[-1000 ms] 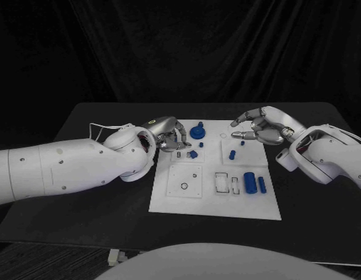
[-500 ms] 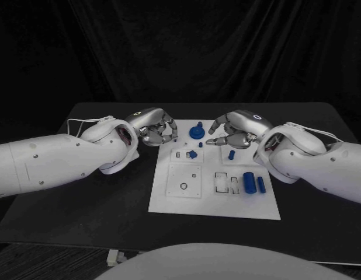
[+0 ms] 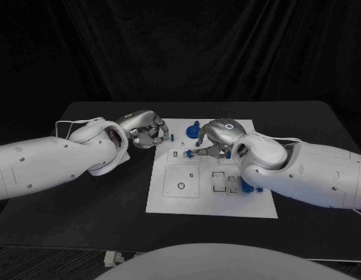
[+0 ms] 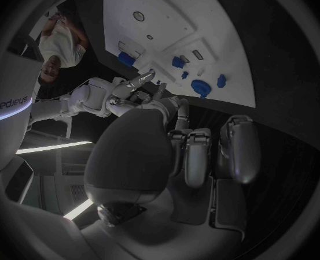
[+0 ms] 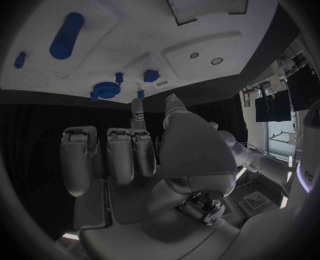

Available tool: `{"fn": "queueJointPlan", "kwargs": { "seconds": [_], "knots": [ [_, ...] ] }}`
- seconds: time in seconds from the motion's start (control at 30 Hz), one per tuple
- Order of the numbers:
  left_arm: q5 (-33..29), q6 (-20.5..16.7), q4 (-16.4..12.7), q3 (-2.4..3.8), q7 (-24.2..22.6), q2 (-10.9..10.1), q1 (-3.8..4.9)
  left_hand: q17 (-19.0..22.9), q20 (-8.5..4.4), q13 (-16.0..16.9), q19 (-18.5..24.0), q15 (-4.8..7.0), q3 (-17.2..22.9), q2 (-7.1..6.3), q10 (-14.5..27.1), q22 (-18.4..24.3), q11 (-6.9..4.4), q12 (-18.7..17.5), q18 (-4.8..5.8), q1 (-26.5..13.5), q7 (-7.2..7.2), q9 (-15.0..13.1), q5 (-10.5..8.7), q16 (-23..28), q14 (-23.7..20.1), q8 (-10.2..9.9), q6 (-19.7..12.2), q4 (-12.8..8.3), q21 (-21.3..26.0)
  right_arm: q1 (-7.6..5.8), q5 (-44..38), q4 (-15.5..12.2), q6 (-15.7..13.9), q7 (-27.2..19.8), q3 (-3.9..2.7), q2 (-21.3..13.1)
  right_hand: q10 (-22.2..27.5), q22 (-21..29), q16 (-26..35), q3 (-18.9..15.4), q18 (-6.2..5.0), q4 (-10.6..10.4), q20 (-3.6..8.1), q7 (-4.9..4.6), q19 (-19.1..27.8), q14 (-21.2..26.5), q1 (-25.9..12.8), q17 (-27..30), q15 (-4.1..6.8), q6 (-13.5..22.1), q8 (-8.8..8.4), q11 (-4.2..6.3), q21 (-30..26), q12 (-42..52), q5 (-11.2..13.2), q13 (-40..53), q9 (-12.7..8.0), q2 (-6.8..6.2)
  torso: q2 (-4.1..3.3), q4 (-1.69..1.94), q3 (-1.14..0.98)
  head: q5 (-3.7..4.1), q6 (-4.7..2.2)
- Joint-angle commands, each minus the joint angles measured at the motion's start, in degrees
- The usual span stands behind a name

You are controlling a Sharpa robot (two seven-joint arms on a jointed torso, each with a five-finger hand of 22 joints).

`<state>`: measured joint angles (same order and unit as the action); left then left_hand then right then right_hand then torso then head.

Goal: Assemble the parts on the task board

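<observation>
Tabletop (image 3: 79,210): black surface carrying the task board at its middle.
Task board (image 3: 176,201): white rigid plate lying flat, with shallow recesses and small holes; judged stiff and stable enough to take a downward push.
Left hand (image 3: 147,133): at the board's far left edge, fingers curled inward; nothing is visible in them, so it appears closed on nothing.
Right hand (image 3: 217,135): over the board's far middle, one finger extended down toward the small parts, the others folded; no part is seen held.
Round part (image 5: 105,90): blue disc-like piece at the board's far edge, just beside the right hand's fingers (image 5: 137,111); contact cannot be told.
Cylinder (image 5: 66,34): blue, lying near the board's right side, well apart from both hands; judged light, hard and smooth, apt to roll, best pinched across its middle.
Small parts (image 4: 179,62): blue plastic pieces between the two hands, near the extended fingertip; judged light, stiff and easily nudged aside, best taken by opposite sides with a fine pinch.
</observation>
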<state>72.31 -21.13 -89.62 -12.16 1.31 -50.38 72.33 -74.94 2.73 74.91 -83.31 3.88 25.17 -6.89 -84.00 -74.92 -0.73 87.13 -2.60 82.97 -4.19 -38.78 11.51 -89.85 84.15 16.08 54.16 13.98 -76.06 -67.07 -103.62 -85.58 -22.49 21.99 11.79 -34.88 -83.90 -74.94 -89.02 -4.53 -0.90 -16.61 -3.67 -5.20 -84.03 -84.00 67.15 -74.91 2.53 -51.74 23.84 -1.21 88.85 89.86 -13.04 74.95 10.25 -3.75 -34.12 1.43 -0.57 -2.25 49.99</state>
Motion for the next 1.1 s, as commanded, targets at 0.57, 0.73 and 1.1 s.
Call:
{"fn": "queueJointPlan", "kwargs": {
  "seconds": [0.57, 0.73, 1.1],
  "knots": [
    [-0.65, 2.98, -0.52, 0.04, 1.22, -0.09, 0.15, -15.06, 0.21, 12.09, 0.51, -0.48, 0.02, 0.45, -3.68, -9.88, 0.41, -0.51, -0.77, -0.12, 0.06, 0.19, 0.31, -0.15, 5.85, -0.26, 0.29, -0.04, 0.60, 4.32, -8.97, 6.00, -2.34, 6.44, -0.02, 5.64, -6.10, -14.25, 0.67, 5.47, 0.29, -0.06, 0.13, -0.48, -4.87, -5.13, -3.72, -11.15, 0.15, 1.12, -3.92, 0.03, -0.87, 0.14, 0.09, 15.05, 2.58, -3.37, 0.00, 0.30, 0.94, 0.44, 0.01],
    [-0.65, 3.45, -0.54, 0.04, 1.75, -0.04, 0.14, -15.06, 0.26, 11.80, 0.81, -0.54, 0.01, 0.58, -3.45, -9.73, 0.46, -0.83, -0.89, -0.39, 0.01, 0.33, 0.27, -0.15, 5.85, -0.37, 0.17, -0.01, 1.16, 4.60, -9.04, 7.02, -3.21, 6.49, -0.02, 6.25, -6.10, -14.15, 0.87, 6.30, 0.22, 0.17, 0.09, -0.42, -4.74, -5.03, -3.32, -10.71, 0.18, 0.74, -4.40, 0.05, -1.13, 0.14, -4.28, 15.05, 3.99, -2.65, -0.11, 0.30, 0.79, 0.50, 0.01],
    [-0.65, 4.35, -0.48, 0.04, 2.66, -0.06, 0.13, -14.86, 0.32, 11.37, 1.23, -0.61, 0.03, 0.73, -3.07, -9.51, 0.52, -1.33, -1.06, -0.64, -0.04, 0.51, 0.25, 0.02, 5.75, -0.50, 0.04, -0.05, 1.94, 4.79, -8.49, 8.07, -3.20, 5.52, -0.02, 6.62, -6.10, -14.03, 1.16, 7.85, 0.13, 1.07, 0.16, -0.37, -4.56, -4.91, -1.08, -10.11, 0.23, 0.18, -5.71, 0.14, -1.50, 0.14, -17.83, 15.05, 6.73, -0.89, -0.06, 0.25, 0.80, 0.17, 0.01]
  ]
}}
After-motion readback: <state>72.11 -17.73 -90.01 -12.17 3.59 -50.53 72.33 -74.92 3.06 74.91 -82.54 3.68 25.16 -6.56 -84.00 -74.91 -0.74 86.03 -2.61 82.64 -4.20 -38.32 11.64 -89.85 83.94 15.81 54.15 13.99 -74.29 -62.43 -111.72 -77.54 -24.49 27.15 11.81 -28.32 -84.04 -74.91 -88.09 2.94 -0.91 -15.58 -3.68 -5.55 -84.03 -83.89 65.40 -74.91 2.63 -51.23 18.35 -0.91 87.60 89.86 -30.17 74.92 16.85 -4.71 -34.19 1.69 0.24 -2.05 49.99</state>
